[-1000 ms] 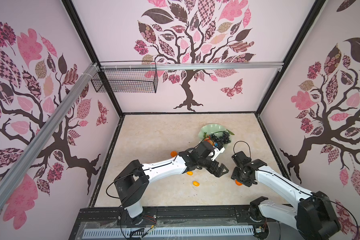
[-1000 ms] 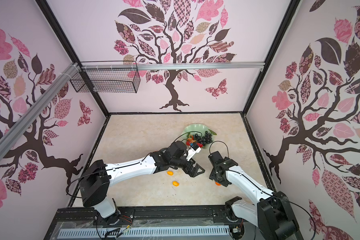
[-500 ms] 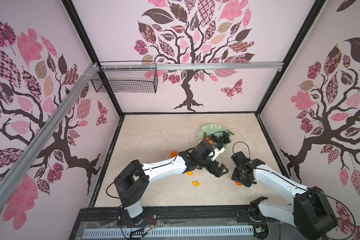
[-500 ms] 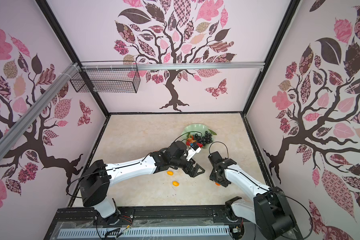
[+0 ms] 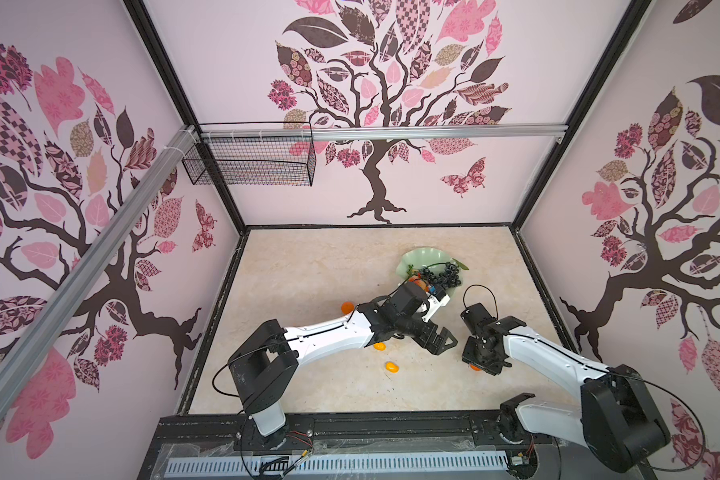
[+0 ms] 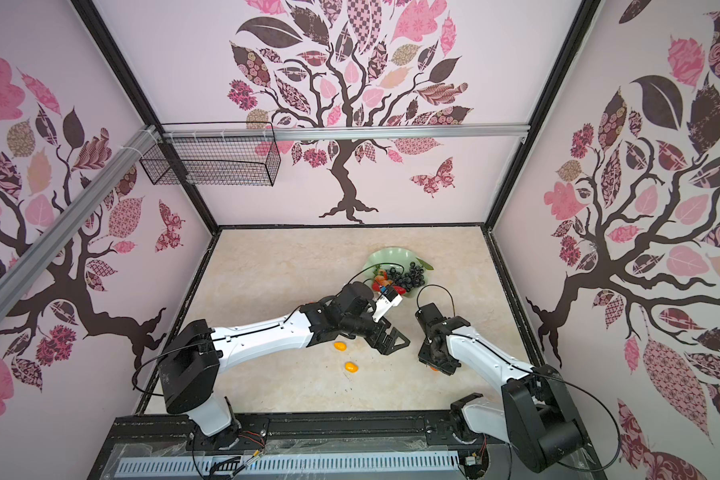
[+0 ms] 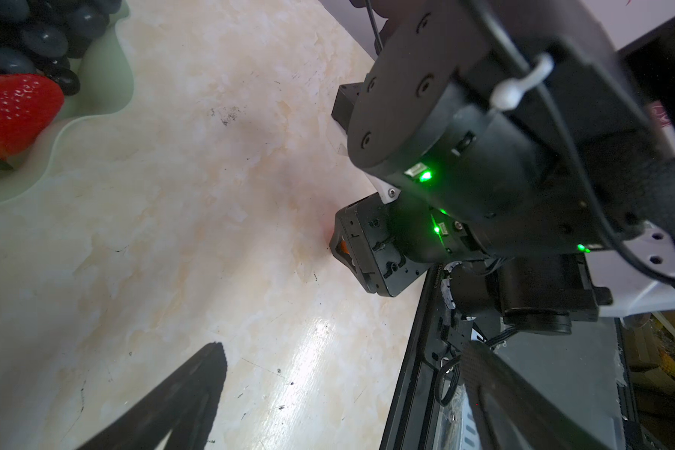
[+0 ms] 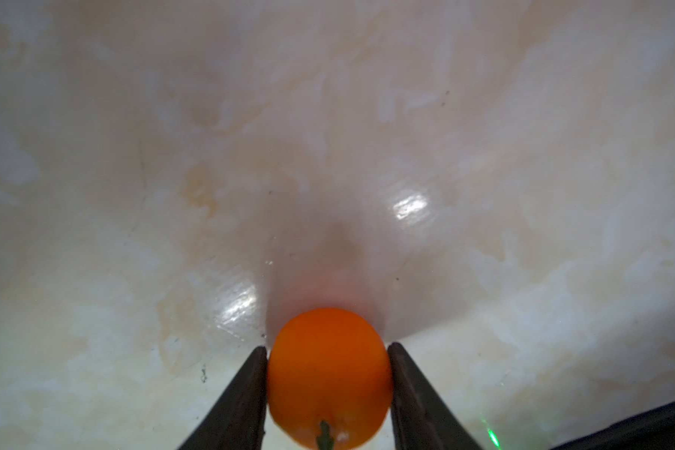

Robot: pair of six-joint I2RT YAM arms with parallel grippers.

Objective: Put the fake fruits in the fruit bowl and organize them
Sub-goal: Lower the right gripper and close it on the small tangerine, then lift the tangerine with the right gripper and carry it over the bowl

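Grapes [image 5: 441, 275] and strawberry [image 7: 12, 113] sit in fruit bowl [image 5: 415, 257] — right hand [image 8: 327, 348] grips orange [image 8: 328, 385], left hand [image 5: 443, 344] open.

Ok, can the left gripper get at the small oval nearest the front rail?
Probably yes: that oval lies uncovered on bare table, and the left gripper, open and empty, is close by.

No text or label is legible anywhere

We see the fruit bowl [image 5: 416, 254] toward the back right of the table [image 5: 308, 270], the grape bunch [image 5: 443, 276] across its near rim. The left gripper [image 5: 441, 344] hovers, jaws spread, beside the right gripper [image 5: 479, 364], which points down over a half-hidden orange [image 5: 474, 368]. Two yellow ovals [image 5: 379, 346] [image 5: 392, 367] and a second orange [image 5: 347, 308] lie loose nearby.
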